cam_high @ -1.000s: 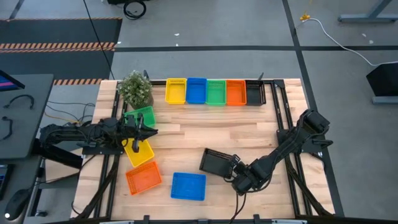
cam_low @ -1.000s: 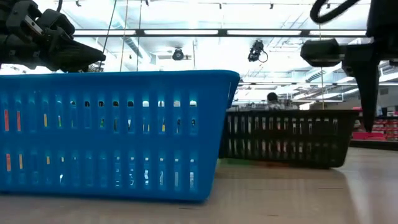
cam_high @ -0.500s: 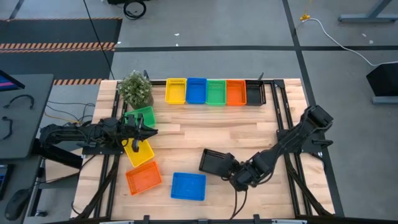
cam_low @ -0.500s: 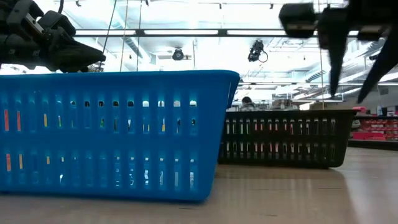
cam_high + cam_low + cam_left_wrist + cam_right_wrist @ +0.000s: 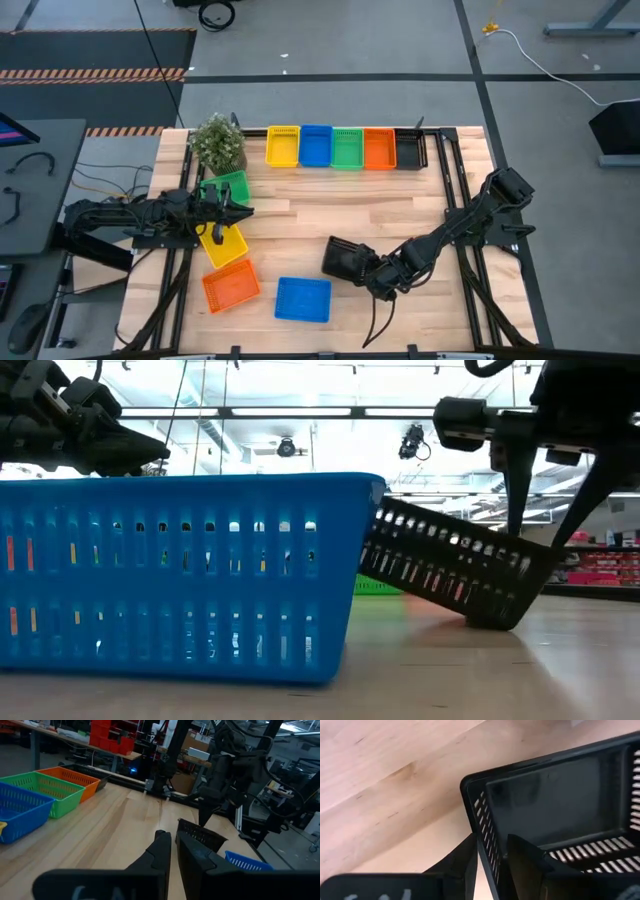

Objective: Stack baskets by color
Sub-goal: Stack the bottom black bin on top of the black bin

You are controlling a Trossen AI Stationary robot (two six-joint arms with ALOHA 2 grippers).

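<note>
Five baskets line the table's far edge: yellow (image 5: 283,146), blue (image 5: 315,146), green (image 5: 347,147), orange (image 5: 379,148), black (image 5: 410,149). Loose ones lie nearer: green (image 5: 228,187), yellow (image 5: 222,244), orange (image 5: 231,288), blue (image 5: 302,299) and a tipped black basket (image 5: 345,258). My right gripper (image 5: 375,275) points steeply down over that black basket's right end, jaws apart astride its wall. My left gripper (image 5: 240,211) stays level above the table's left part, shut and holding nothing. My right gripper has one finger (image 5: 465,857) outside and one finger (image 5: 530,860) inside the black basket's short slotted wall (image 5: 487,837), near a corner. It comes from above, slanting. The basket is tipped: its left end is raised and its right bottom edge (image 5: 495,622) rests on the table.
A small potted plant (image 5: 217,143) stands at the far left, next to the yellow basket in the row. The loose blue basket (image 5: 180,575) lies close to the left of the tipped black one. Bare wood (image 5: 340,205) spreads across the table's middle.
My right gripper has moved toward the table's left and slightly toward its far edge, rolled, and come astride the black basket's right wall. The basket, which lay flat, has tipped: its left end has risen while its right bottom edge stays on the table.
</note>
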